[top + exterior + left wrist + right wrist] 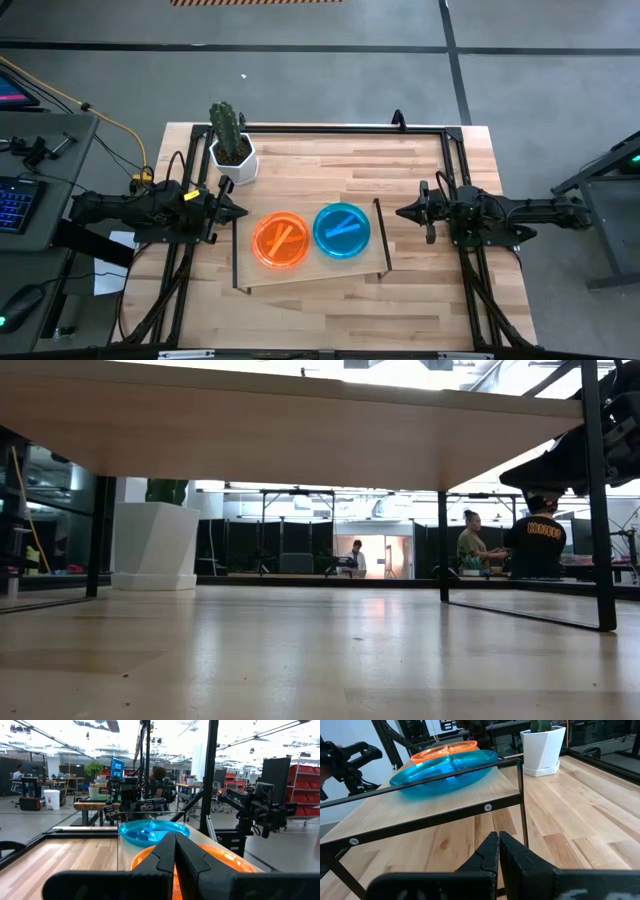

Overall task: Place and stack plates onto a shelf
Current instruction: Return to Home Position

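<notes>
Left hand point(238, 212) hovers well up over the tabletop point(420, 300), tip just off the left end of the shelf point(312, 272). Its two dark fingers point(165, 852) are pressed together with nothing between them: closed and empty. It points straight at the shelf's left rail, close to it but clear of it.

Across the way, right hand point(402, 212) mirrors that pose. It is closed as well, pinched flat on nothing, with its tip just beside the shelf's right rail and apart from it. The two arms reach in from the left and right edges of the tabletop and face each other across the shelf.

Between them sits the shelf itself, around the middle of the tabletop and turned slightly askew to its edges. Two splashes of colour are on top of it. The orange plate point(281, 241) is toward the left end and the blue plate point(342, 231) toward the right end. They lie side by side, rims very near each other, both flat on the board. Whether either one is a single plate or a stack, I can't tell from here.

Beyond the shelf's left end, up toward the far left corner of the tabletop, stands the white cactus pot point(233, 160), upright and apart from the shelf. Past the far edge, people point(540, 542) are out in the room behind.
</notes>
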Robot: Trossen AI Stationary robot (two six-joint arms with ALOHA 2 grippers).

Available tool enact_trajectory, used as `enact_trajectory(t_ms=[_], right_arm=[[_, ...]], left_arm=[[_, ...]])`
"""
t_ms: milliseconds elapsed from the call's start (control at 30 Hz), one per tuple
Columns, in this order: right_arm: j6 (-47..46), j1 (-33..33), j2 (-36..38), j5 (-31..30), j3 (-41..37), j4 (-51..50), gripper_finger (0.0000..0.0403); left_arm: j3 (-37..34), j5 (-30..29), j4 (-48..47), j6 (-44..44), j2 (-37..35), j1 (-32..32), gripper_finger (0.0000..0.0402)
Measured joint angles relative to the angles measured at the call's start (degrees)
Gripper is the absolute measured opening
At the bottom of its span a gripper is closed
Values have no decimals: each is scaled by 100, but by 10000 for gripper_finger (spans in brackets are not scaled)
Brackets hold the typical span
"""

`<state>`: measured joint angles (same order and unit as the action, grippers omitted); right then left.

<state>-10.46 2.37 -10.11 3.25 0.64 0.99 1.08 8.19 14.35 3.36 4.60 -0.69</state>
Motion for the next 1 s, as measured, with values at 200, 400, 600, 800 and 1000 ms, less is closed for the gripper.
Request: enact_trajectory(t_ms=[200,400,600,800,1000], right_arm=[[0,0,0,0,2,-1,0],[0,0,0,0,2,0,0],[0,0,0,0,2,-7,0],[0,0,0,0,4,-22,0],[0,0,0,0,4,-26,0]], left_arm=[[-35,-2,-123,-3,-131,0,0],[-35,-1,-128,1,-446,0,0],[-39,0,-94,-2,-439,0,0],[-39,0,-142,2,-435,0,0],[-39,0,-121,-2,-435,2,0]])
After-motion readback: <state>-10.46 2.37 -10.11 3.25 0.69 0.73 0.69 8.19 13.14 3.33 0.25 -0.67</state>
